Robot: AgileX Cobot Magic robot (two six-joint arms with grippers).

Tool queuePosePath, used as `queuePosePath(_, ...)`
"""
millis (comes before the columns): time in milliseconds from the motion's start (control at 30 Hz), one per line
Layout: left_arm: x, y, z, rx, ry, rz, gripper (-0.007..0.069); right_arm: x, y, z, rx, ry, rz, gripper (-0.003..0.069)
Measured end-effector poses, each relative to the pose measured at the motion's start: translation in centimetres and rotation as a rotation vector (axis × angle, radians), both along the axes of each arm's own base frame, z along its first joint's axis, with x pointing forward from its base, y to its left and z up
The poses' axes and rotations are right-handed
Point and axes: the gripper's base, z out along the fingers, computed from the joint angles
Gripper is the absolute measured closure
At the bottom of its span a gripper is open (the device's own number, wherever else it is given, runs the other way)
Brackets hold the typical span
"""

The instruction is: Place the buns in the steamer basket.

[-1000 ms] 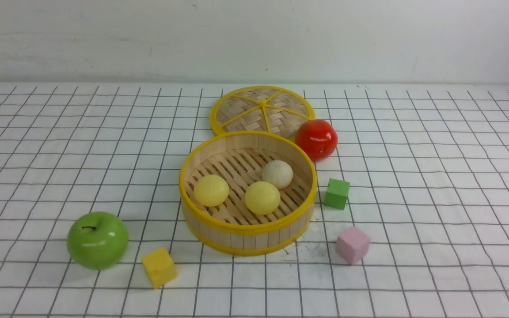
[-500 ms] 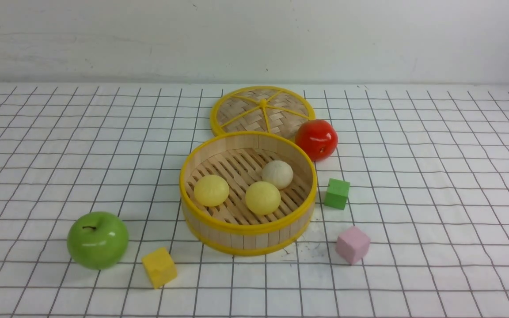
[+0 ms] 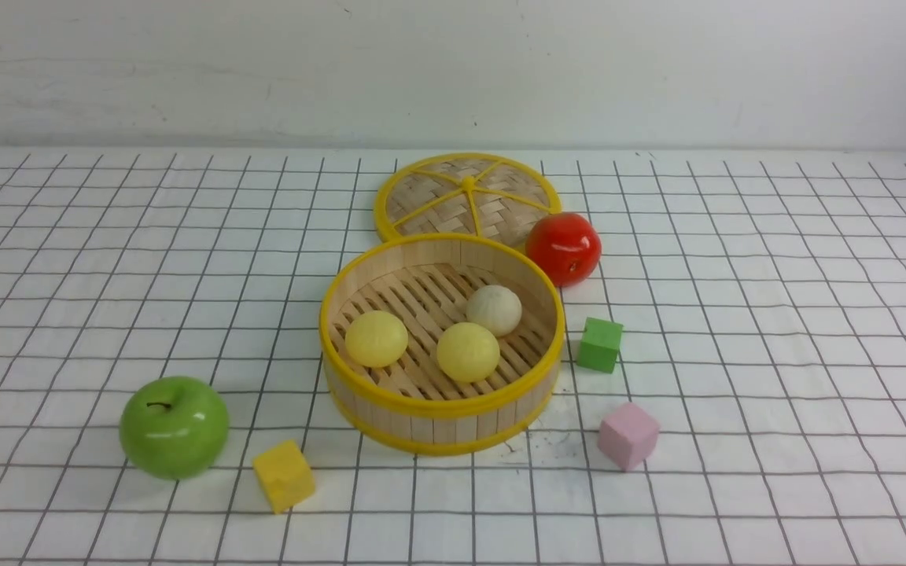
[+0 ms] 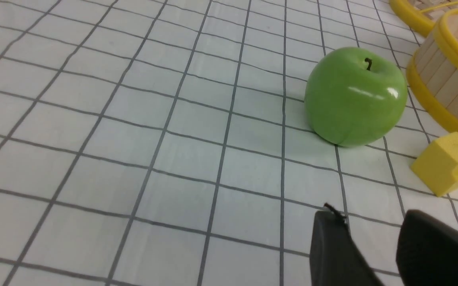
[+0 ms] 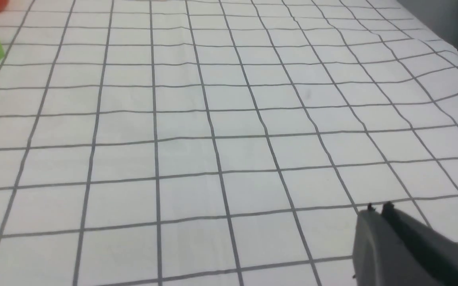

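The steamer basket (image 3: 347, 377) stands mid-table in the front view, a round wooden tub with yellow rims. Three buns lie inside it: a pale yellow one (image 3: 375, 339) on the left, another pale yellow one (image 3: 467, 352) in the middle, a cream one (image 3: 494, 310) behind. Neither arm shows in the front view. In the left wrist view my left gripper (image 4: 370, 216) is open and empty above the cloth, near the green apple (image 4: 355, 96) and part of the basket's wall (image 4: 447, 85). My right gripper (image 5: 377, 208) is shut on nothing over bare cloth.
A flat woven lid (image 3: 466, 196) lies behind the basket, with a red apple (image 3: 563, 248) beside it. The green apple (image 3: 174, 427) and a yellow cube (image 3: 283, 475) sit front left. A green cube (image 3: 599, 344) and a pink cube (image 3: 627, 435) sit to the right.
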Motion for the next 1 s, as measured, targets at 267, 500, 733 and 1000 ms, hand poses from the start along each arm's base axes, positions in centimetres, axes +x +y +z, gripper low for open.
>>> queuePosePath(267,0.0,0.0,0.0,0.0,0.0,0.0,0.0386,0.0,0.0,0.0,-0.001,0.0,0.0,0.0648)
queuePosePath(500,0.0,0.0,0.0,0.0,0.0,0.0,0.0386,0.0,-0.01,0.0,-0.003,0.0,0.0,0.0648)
queuePosePath(733,0.0,0.0,0.0,0.0,0.0,0.0,0.0386,0.0,-0.01,0.0,-0.003,0.0,0.0,0.0646)
queuePosePath(1000,0.0,-0.06,0.0,0.0,0.0,-0.011,0.0386,0.0,-0.01,0.0,-0.004,0.0,0.0,0.0635)
